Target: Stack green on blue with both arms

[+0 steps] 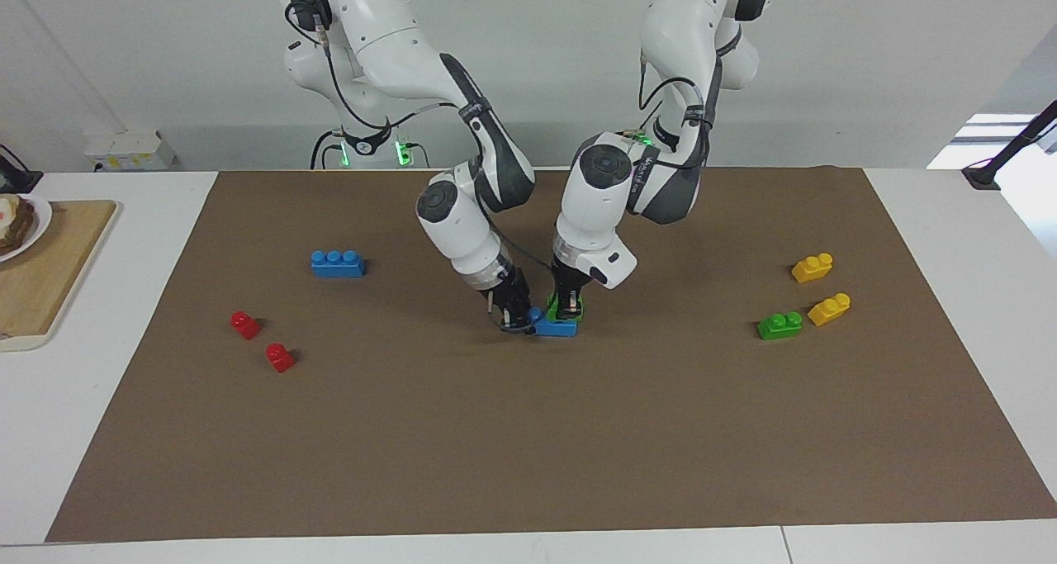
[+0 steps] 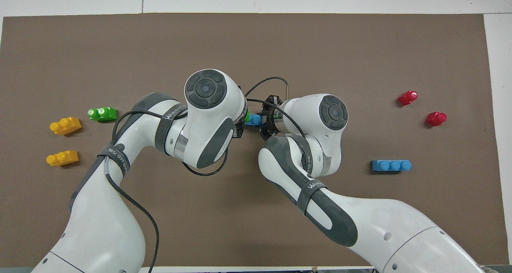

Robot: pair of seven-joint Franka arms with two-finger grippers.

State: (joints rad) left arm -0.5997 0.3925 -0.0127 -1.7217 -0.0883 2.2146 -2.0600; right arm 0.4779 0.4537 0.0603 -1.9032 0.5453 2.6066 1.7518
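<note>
The left end effector (image 1: 566, 306) is closed on the green brick (image 1: 575, 303), which sits on the blue brick (image 1: 558, 327) at mid-surface. Directly beside it, the right end effector (image 1: 514, 315) is closed on the blue brick's end toward the right arm. In the overhead view, both wrists cover the stack; only slivers of blue (image 2: 253, 120) and green (image 2: 247, 116) show between them, and the fingertips are hidden.
</note>
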